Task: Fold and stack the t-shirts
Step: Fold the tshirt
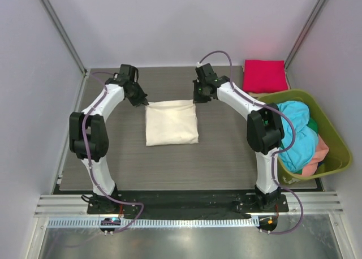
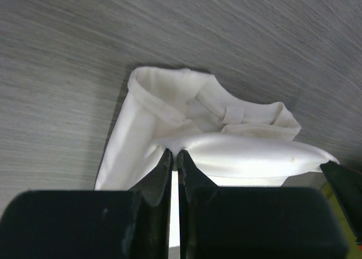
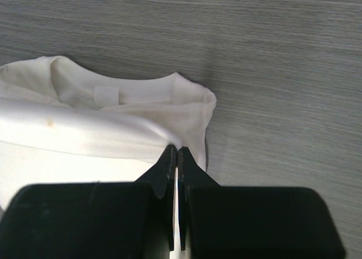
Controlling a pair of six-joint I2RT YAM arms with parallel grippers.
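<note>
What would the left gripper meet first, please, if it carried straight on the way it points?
More of the cream shirt: the left gripper is shut on its folded edge, and its lower layer lies just ahead, with the table probably right beneath that.

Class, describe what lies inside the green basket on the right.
In the basket: a turquoise t-shirt on top, salmon pink fabric beside it, a green sliver alongside. Whatever lies beneath is covered.

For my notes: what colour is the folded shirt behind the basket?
Magenta-red shirt; top view shows it best.
</note>
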